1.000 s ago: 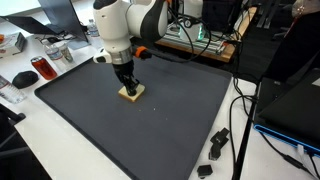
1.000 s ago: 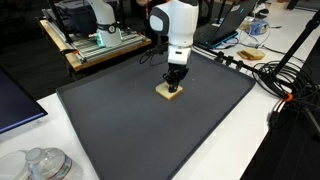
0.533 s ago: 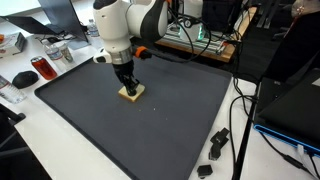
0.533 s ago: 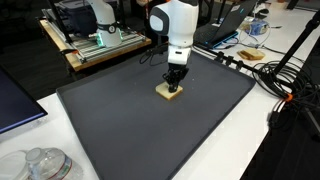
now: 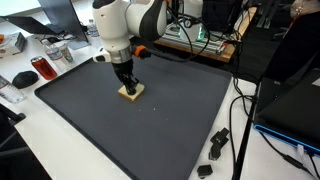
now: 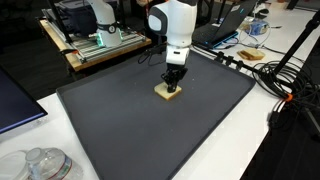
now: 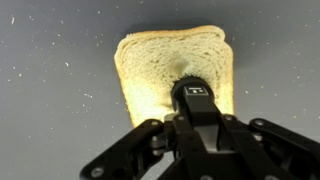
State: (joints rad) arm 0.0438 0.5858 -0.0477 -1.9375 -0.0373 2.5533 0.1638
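A slice of white bread [image 7: 150, 68] lies flat on the dark grey mat [image 5: 160, 130], toward the mat's far side in both exterior views [image 5: 133, 95] [image 6: 167, 94]. My gripper [image 7: 193, 92] points straight down over it, jaws slightly apart, with the tips pressed onto the slice's middle, where a small dent shows. Bread sits between the fingers. The white arm rises upright above the bread [image 5: 127, 86] [image 6: 173, 85].
Beside the mat stand a red can [image 5: 43, 69], a black mouse [image 5: 23, 78], black clips [image 5: 215, 145] and cables. A dark laptop [image 5: 290, 110] lies off one edge. A plastic bottle [image 6: 45, 163] sits near a mat corner, and a wooden crate [image 6: 100, 45] stands behind.
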